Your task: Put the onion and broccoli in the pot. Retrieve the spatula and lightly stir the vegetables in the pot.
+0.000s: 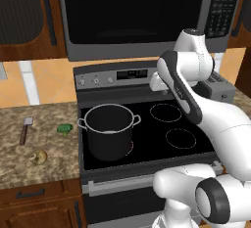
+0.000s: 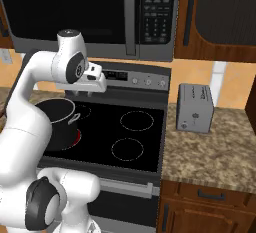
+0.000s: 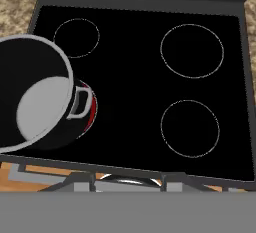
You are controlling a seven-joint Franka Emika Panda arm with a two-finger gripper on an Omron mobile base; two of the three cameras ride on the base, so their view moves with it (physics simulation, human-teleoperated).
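Gripper (image 2: 85, 93) of mine hangs high over the front half of the stove, and I cannot tell how its jaws stand. Largest below it is the black glass stovetop (image 1: 162, 129), with the dark grey pot (image 1: 109, 131) on its front left burner, nothing inside it. On the granite counter (image 1: 29, 163) left of the stove lie the spatula (image 1: 25, 129) toward the back, the broccoli (image 1: 64, 129) near the stove edge, and the onion (image 1: 38, 157) toward the front edge.
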